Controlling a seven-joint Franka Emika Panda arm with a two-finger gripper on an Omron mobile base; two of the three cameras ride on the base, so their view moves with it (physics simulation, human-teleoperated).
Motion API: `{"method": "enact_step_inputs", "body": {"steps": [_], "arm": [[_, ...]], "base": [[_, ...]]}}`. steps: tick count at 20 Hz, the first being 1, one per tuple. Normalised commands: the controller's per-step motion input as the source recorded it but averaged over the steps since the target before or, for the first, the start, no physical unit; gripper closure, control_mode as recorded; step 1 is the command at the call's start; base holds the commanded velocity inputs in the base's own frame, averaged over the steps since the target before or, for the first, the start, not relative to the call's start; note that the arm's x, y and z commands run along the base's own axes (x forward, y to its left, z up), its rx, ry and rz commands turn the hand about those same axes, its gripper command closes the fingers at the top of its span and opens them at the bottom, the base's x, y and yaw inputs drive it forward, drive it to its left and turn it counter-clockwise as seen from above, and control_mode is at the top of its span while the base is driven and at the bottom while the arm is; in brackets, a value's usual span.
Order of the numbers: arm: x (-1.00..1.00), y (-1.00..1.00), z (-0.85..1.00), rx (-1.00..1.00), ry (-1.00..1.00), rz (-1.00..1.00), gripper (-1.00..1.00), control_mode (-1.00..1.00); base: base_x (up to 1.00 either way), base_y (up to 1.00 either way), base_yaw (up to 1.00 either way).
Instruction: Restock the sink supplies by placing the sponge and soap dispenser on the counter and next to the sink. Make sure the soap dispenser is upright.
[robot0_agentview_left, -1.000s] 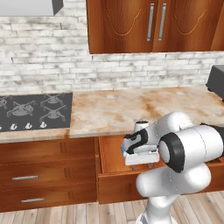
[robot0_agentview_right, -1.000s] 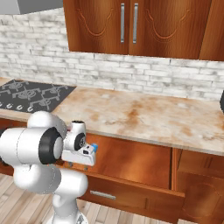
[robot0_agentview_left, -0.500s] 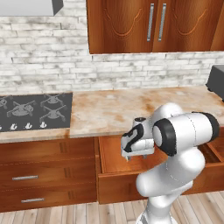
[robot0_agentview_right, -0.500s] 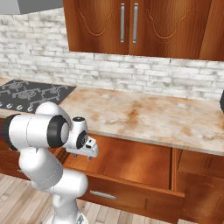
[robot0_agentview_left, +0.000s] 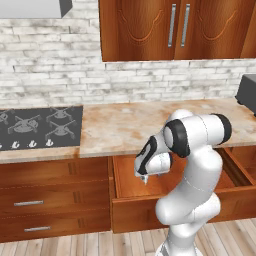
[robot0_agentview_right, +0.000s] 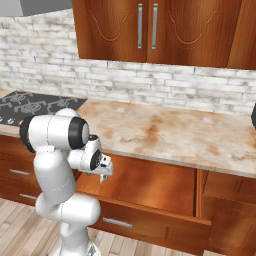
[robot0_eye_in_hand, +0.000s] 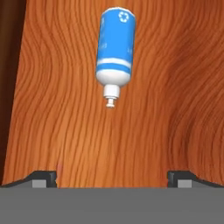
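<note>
Soap dispenser (robot0_eye_in_hand: 115, 46) lying flat (drawer floor), gripper (robot0_eye_in_hand: 112, 178) wide above

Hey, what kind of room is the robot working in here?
A home kitchen, rendered rather than real: a marble-look counter over brown wooden drawers, a black gas hob set into it, and wall cabinets above a whitewashed brick backsplash.

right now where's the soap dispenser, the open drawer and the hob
soap dispenser (robot0_eye_in_hand: 114, 41), hand view, blue body
open drawer (robot0_agentview_right: 150, 182), right base view, wooden floor
hob (robot0_agentview_left: 42, 125), left base view, burner grates
</note>
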Motion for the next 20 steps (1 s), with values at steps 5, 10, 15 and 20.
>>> {"method": "enact_step_inputs", "body": {"steps": [5, 10, 15, 20], "arm": [[0.29, 0.06, -0.21, 0.0, 0.0, 0.05, -1.0, -1.0], [0.38, 0.0, -0.29, 0.0, 0.0, 0.01, -1.0, -1.0], [0.38, 0.0, -0.27, 0.0, 0.0, 0.01, -1.0, -1.0], [0.37, 0.0, -0.35, 0.0, 0.0, 0.02, -1.0, -1.0]], "base": [[0.0, 0.0, 0.0], [0.0, 0.0, 0.0], [0.0, 0.0, 0.0], [0.0, 0.0, 0.0]]}}
